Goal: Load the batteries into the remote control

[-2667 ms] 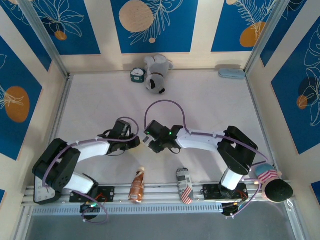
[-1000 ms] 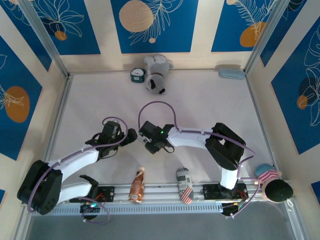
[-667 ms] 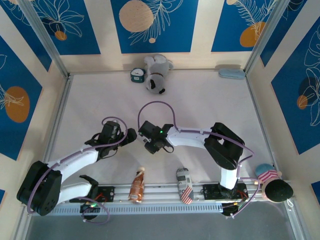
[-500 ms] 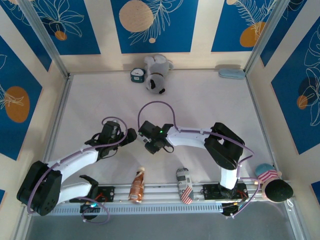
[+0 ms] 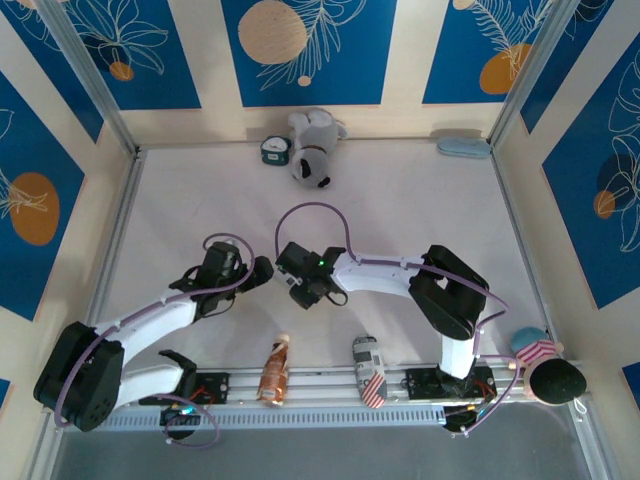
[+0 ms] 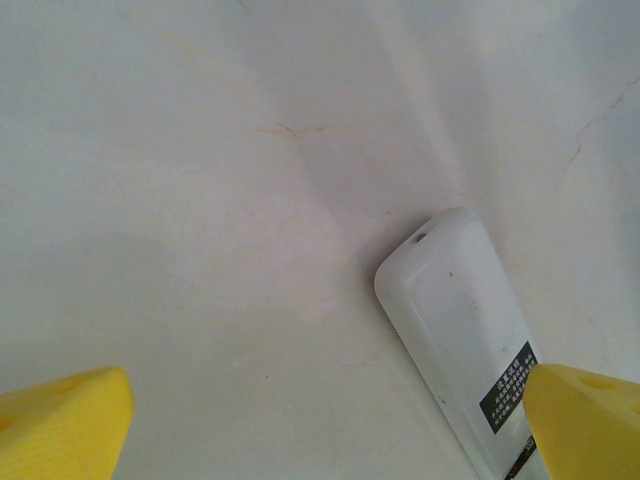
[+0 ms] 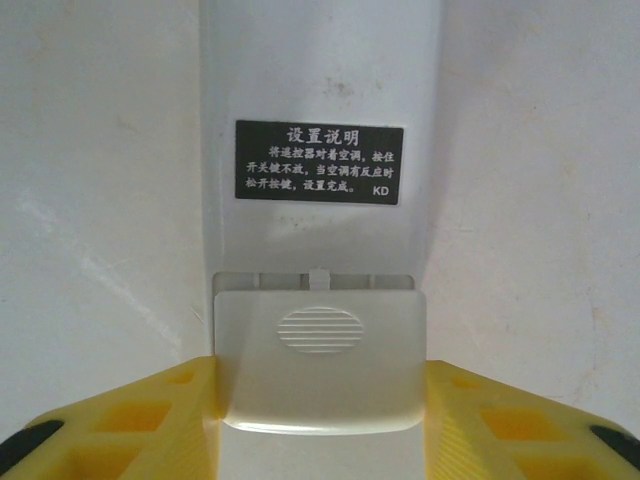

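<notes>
We see the remote control (image 7: 320, 100) lying back-up on the pale table (image 5: 420, 210), about midway between the side edges and somewhat nearer the near edge than the far one, between the two wrists. A black label (image 7: 319, 162) with white characters sits across its back, and below it lies the battery cover (image 7: 320, 360), a white plate with a ridged oval thumb grip. A thin gap with a small latch tab shows along the cover's upper edge. The right gripper (image 7: 320, 410) is clamped at this end, its yellow fingers (image 7: 150, 410) pressed against both long sides of the battery cover. We cannot tell whether they also bear on the body beneath. The left gripper (image 6: 325, 425) is spread wide and holds nothing. One yellow fingertip (image 6: 60, 420) hangs over bare table, and the other (image 6: 585, 415) overlaps the remote's labelled stretch, though we cannot say whether it touches. The remote's rounded end points away from that wrist. Along the far edge sit a grey plush toy (image 5: 314, 148) and, just beside it, a small teal clock (image 5: 273, 151), with a light-blue case (image 5: 463, 147) in the far right corner. At the near edge lie an orange bottle (image 5: 274, 370) and a can (image 5: 368, 370), a little apart.
</notes>
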`<action>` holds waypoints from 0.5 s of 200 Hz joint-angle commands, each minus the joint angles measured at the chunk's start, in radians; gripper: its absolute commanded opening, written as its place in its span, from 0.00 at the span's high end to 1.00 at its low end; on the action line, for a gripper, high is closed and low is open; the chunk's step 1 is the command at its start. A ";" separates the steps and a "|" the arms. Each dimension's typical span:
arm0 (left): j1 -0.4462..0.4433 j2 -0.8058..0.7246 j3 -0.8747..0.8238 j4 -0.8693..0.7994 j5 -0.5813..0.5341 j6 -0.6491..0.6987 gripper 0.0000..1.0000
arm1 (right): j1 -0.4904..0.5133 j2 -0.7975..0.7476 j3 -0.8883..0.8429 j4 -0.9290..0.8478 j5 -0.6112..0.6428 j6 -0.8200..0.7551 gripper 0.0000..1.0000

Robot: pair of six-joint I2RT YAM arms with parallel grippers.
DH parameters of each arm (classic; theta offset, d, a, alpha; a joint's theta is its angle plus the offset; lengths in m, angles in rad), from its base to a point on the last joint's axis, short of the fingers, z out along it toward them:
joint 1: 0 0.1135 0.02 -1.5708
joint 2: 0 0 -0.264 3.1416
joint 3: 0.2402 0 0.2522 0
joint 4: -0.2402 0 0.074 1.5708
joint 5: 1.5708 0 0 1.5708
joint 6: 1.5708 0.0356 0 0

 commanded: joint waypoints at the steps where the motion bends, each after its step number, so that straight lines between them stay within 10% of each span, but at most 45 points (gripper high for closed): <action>1: 0.012 -0.002 -0.013 -0.001 0.016 -0.007 0.00 | 0.012 0.029 0.029 -0.027 -0.034 0.015 0.51; 100: 0.015 -0.001 -0.019 0.005 0.019 -0.008 0.00 | -0.004 0.020 0.008 -0.027 0.012 0.045 0.50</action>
